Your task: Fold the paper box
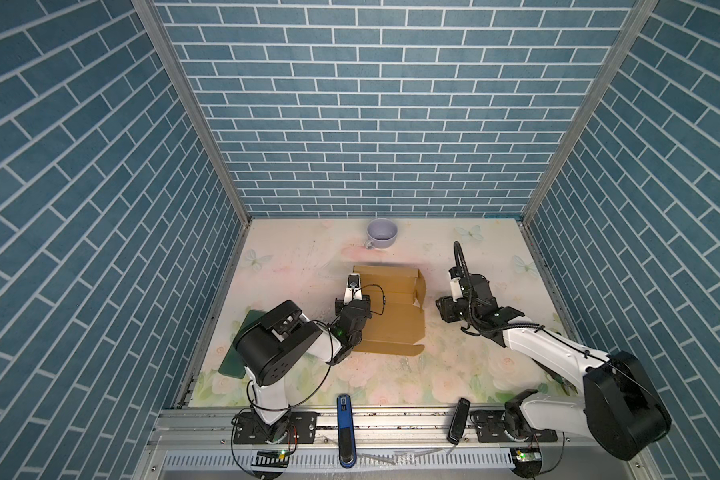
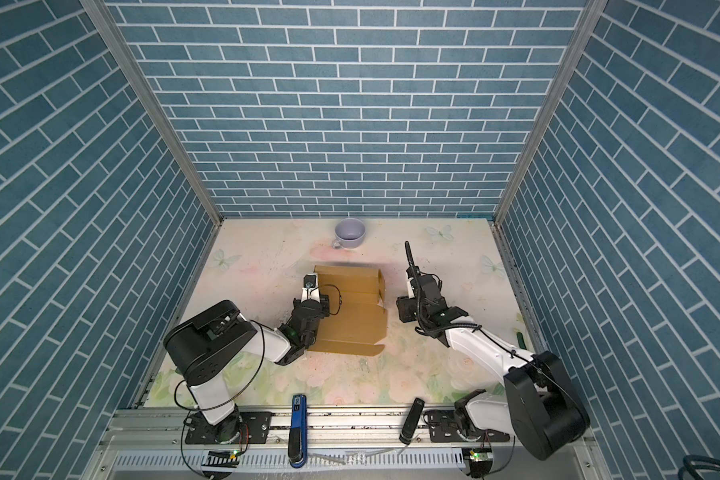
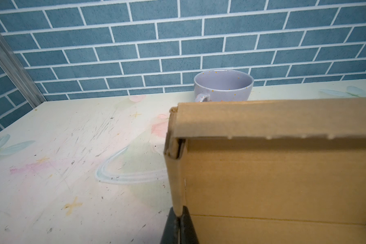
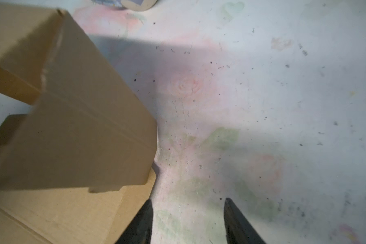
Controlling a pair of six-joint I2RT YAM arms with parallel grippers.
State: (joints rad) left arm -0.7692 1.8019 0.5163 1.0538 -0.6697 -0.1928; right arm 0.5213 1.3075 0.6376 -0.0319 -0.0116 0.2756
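The brown paper box (image 1: 393, 322) (image 2: 352, 324) lies partly folded mid-table, with its far wall and side walls raised and its lid panel flat toward the front. My left gripper (image 3: 179, 213) (image 1: 355, 280) is shut on the box's upright left wall (image 3: 175, 186), a little short of the far-left corner. My right gripper (image 4: 188, 203) (image 1: 441, 307) hangs open just right of the box with nothing between its fingers. One fingertip (image 4: 145, 213) is over the edge of the flat panel, below the raised right flap (image 4: 89, 118) (image 1: 420, 286).
A lilac cup (image 1: 382, 234) (image 3: 223, 87) stands near the back wall behind the box. A dark green board (image 1: 242, 353) lies under the left arm at the table's left edge. A blue tool (image 1: 344, 424) and a black one (image 1: 458, 419) rest on the front rail.
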